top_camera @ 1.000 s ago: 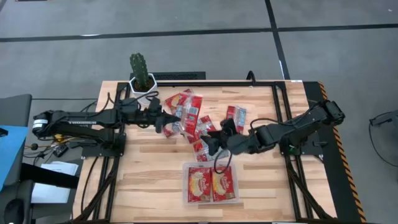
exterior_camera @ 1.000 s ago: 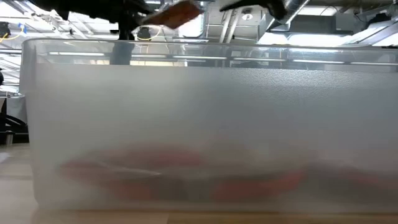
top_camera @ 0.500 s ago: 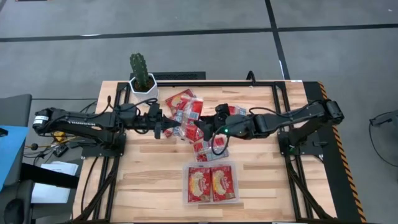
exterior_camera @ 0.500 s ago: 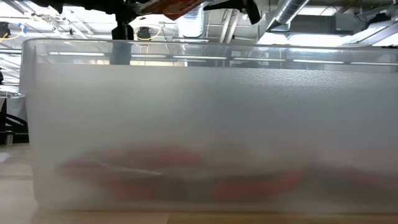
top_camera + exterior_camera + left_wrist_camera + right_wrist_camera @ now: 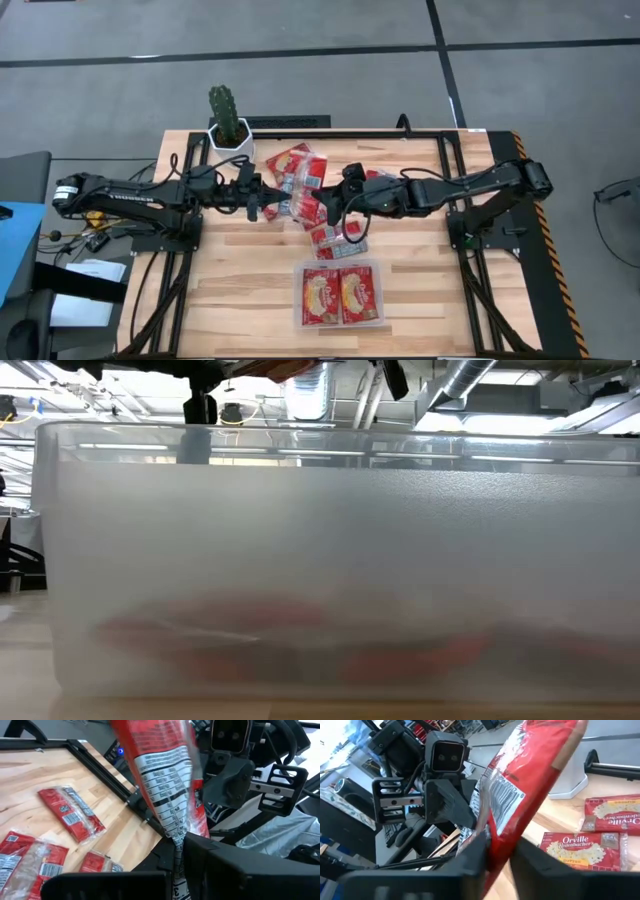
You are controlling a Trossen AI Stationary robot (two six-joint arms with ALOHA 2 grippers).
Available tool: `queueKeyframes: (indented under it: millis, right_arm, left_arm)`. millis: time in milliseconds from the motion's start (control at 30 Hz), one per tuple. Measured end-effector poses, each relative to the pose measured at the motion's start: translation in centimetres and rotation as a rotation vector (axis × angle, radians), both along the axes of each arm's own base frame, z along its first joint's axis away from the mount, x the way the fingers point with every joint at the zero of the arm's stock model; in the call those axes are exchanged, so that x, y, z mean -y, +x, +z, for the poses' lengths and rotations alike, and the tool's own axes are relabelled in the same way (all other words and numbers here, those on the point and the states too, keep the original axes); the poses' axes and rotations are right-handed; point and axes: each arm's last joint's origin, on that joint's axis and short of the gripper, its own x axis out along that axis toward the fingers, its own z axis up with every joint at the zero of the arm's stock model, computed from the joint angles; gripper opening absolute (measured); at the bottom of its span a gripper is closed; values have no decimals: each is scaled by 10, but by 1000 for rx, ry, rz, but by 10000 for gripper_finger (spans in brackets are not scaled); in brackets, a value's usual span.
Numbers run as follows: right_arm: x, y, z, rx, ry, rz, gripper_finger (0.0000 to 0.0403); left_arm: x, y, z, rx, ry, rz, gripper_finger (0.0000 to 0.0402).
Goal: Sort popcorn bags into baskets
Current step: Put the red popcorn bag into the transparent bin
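Both arms meet above the middle of the wooden bench (image 5: 220, 290), the left hand pinching and the right hand closing on the same glossy red popcorn packet (image 5: 165, 785), which hangs in the air between them; this looks like a hand-over, so that the packet can pass to the arm better placed for the tray. The left hand (image 5: 268, 205) is closed on one end of the packet, its dark fingers (image 5: 220, 865) clamped around the printed white panel in the left wrist view. The right hand (image 5: 328, 205) is still closing on the other end, the red film between its fingers (image 5: 470, 857) in the right wrist view. Below and around them, several more flat red packets (image 5: 298, 170) lie loose in a pile on the far middle of the bench. Nearer, the shallow clear plastic tray (image 5: 298, 318) already holds two packets side by side, so the sorting seems partly done. A white pot with a green cactus (image 5: 228, 120) stands at the far left, apart from the work. Compared with a second ago, the right hand has swung left and farther back from a spot near the tray to meet the left hand, which has barely shifted.
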Motion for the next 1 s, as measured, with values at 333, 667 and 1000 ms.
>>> queueKeyframes:
  millis: [333, 667, 1000]
  right_arm:
    - [-6, -4, 5, 5, -39, -18, 8]
    - [-51, -38, 1, -149, 47, 71, 6]
    - [-142, -44, -64, -209, 262, 152, 9]
  left_arm:
    - [1, 0, 1, 4, 42, -21, 104]
    - [6, 0, 2, 10, 16, -195, 201]
    - [6, 0, 2, 19, 16, -199, 201]
